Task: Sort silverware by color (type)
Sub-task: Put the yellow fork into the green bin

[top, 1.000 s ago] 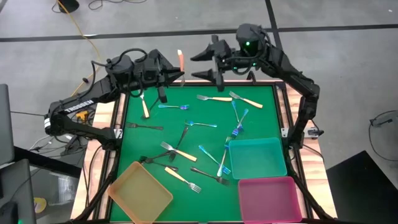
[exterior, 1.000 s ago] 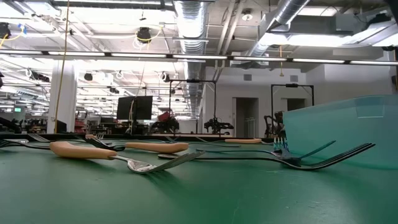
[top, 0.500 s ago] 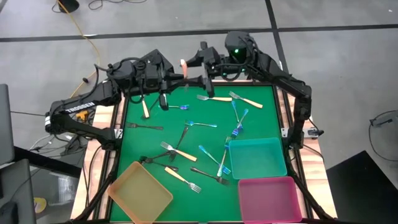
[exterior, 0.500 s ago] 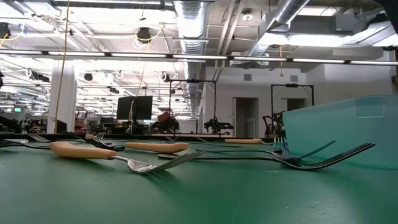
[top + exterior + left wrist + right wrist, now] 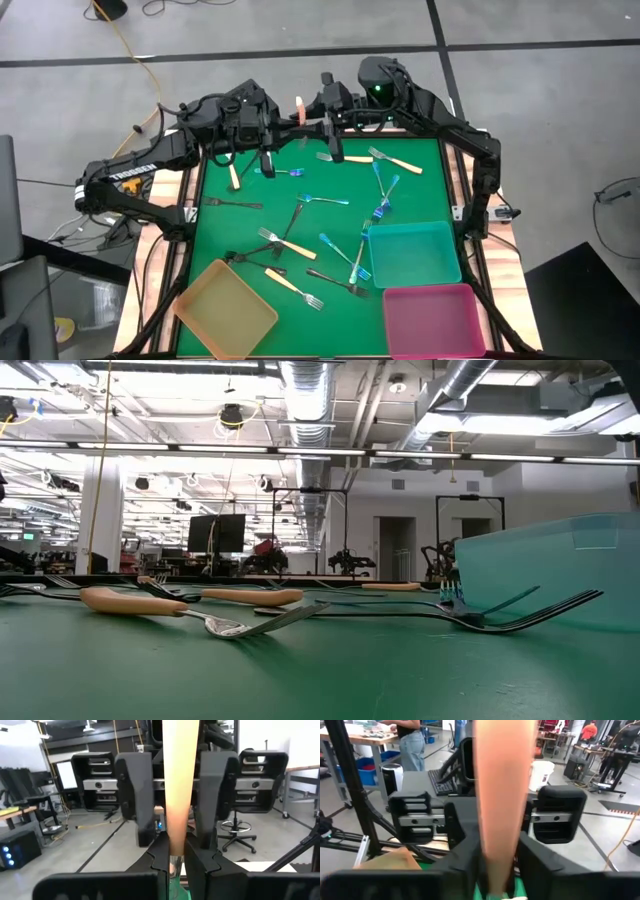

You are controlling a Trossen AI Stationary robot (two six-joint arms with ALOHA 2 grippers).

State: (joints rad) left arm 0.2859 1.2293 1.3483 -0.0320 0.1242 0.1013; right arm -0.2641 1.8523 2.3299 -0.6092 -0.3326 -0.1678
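Observation:
A cream-handled fork [image 5: 299, 108] stands upright in the air above the table's far edge, handle up, between my two grippers. My left gripper [image 5: 285, 123] reaches in level from the left and is shut on it. My right gripper [image 5: 317, 115] faces it from the right, its fingers closing in on the handle [image 5: 500, 795]. Several more forks lie flat on the green mat [image 5: 220, 235]: cream-handled [image 5: 345, 158], blue [image 5: 385, 190] and dark grey [image 5: 232, 203]. The low view shows neither gripper. My left gripper pinches the fork between its two fingertips [image 5: 161, 860] at the handle's lower end [image 5: 175, 851], where the metal neck begins. The fingers come level from the table's left. The fork stands upright, lifted clear, its handle rising above them. My right gripper has one finger [image 5: 465, 865] on each side of the cream handle [image 5: 497, 847], coming level from the table's right, across the handle. The fingers are not yet against its sides. The handle stands upright above them.
A yellow tray [image 5: 228, 305] sits at the near left, a teal tray [image 5: 415, 252] and a pink tray [image 5: 430, 315] at the near right. Wooden rails [image 5: 190, 175] border the mat. In the low view forks [image 5: 130, 600] lie in front of the teal tray [image 5: 560, 560].
My right gripper has moved toward the table's left to the upright fork, and its wide-open fingers are closing in on the handle. My left gripper has carried the fork a little toward the table's right, keeping it upright.

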